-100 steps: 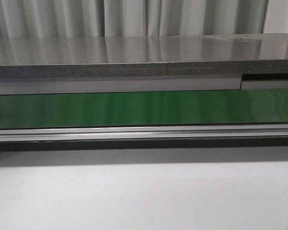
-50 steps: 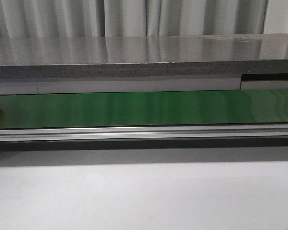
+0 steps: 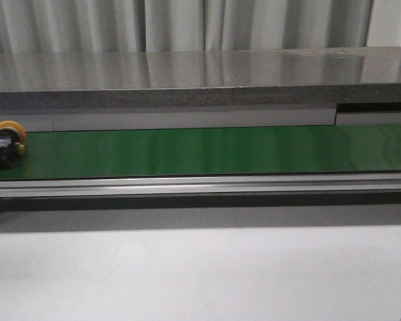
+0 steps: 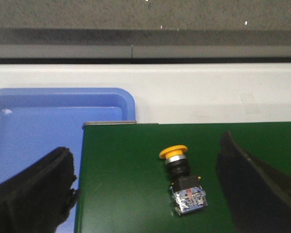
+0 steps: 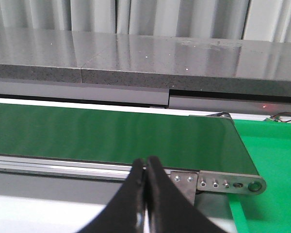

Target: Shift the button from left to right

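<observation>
The button, with a yellow-orange mushroom cap and a black body, lies on its side at the far left end of the green belt in the front view. In the left wrist view the button lies on the belt between my left gripper's fingers, cap away from the camera, blue and red marked block near. My left gripper is open wide and empty, touching nothing. My right gripper is shut and empty, in front of the belt's right end. Neither gripper shows in the front view.
A blue tray sits beside the belt's left end. A green bin sits past the belt's right end. A metal rail runs along the belt's front; a grey ledge runs behind it. A white table lies in front.
The button has come into the front view at the left edge and moved right along the belt; earlier it was out of view.
</observation>
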